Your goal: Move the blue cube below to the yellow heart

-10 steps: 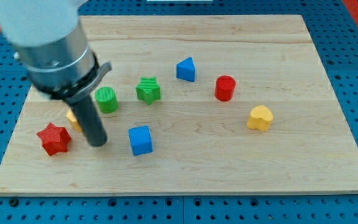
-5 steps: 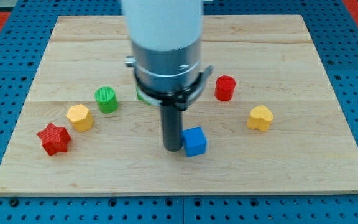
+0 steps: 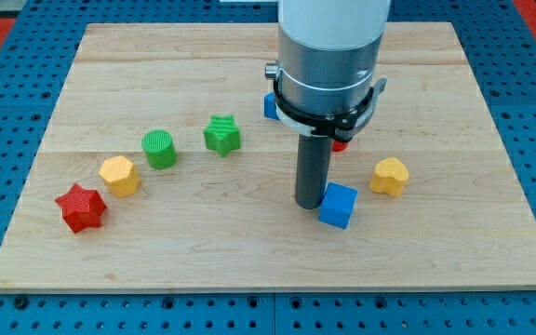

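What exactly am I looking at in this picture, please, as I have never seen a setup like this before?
This is one camera view looking down at a wooden board on a blue perforated table. The big grey and white cylinder is a robot arm that ends in a dark rod, not a hand. It holds nothing and only pushes. My tip rests against the view's left side of the blue cube. The yellow heart lies up and to the view's right of the cube. Also on the board: a red star, a yellow block, a green cylinder, a green star, and blue and red blocks partly hidden behind the arm.
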Available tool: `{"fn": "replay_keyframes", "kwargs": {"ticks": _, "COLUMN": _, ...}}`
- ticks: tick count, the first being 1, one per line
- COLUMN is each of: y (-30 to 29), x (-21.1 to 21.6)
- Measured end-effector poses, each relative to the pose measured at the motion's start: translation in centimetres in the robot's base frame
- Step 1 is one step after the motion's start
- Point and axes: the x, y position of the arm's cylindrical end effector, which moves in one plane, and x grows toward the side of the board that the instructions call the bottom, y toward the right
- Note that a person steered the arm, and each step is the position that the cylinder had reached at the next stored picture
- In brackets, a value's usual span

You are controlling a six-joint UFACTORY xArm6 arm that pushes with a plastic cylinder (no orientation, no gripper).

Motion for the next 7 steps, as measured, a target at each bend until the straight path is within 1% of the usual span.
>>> {"fn": "replay_keyframes", "kwargs": {"ticks": 1, "y": 0.0, "x": 1.7}}
{"fn": "replay_keyframes", "kwargs": {"ticks": 2, "y": 2.0, "x": 3.6}}
{"fn": "replay_keyframes", "kwargs": {"ticks": 3, "y": 6.0, "x": 3.6}}
{"fn": "replay_keyframes", "kwargs": {"ticks": 4, "y": -1.1, "x": 3.5}}
{"fn": "replay_keyframes", "kwargs": {"ticks": 5, "y": -0.5, "x": -1.1}}
{"fn": "replay_keyframes", "kwargs": {"ticks": 6, "y": 2.2, "x": -0.3}}
{"fn": "replay_keyframes", "kwargs": {"ticks": 7, "y": 2.7, "x": 3.2}}
